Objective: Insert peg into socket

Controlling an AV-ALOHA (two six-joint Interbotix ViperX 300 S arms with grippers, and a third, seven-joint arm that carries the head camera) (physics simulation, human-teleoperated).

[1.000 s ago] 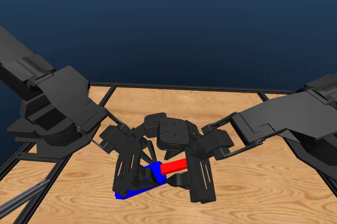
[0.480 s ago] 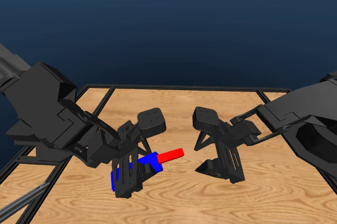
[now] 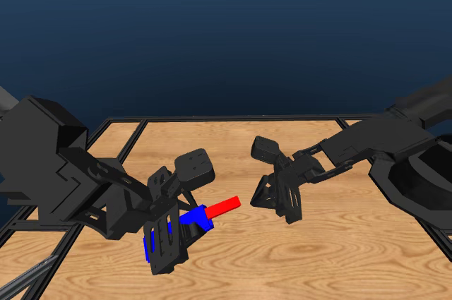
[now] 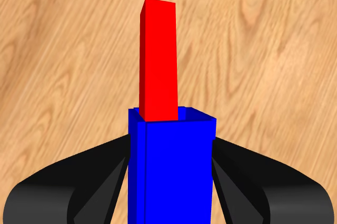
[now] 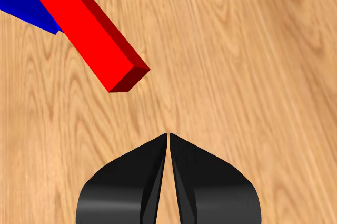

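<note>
Peg (image 4: 158,60) sits in socket (image 4: 174,171), insertion looks done; left gripper (image 3: 167,238) clamps socket, right gripper (image 5: 168,145) closed, empty.

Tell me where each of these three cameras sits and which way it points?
Head view: sits on a third arm, looks over the wooden table; shows the left gripper and right gripper.
Left wrist view: looks along its jaws, clamped on the bright blue hollow block holding the thin red bar.
Right wrist view: looks past its shut jaws at the bar's free end.
All three show bar and block.
</note>
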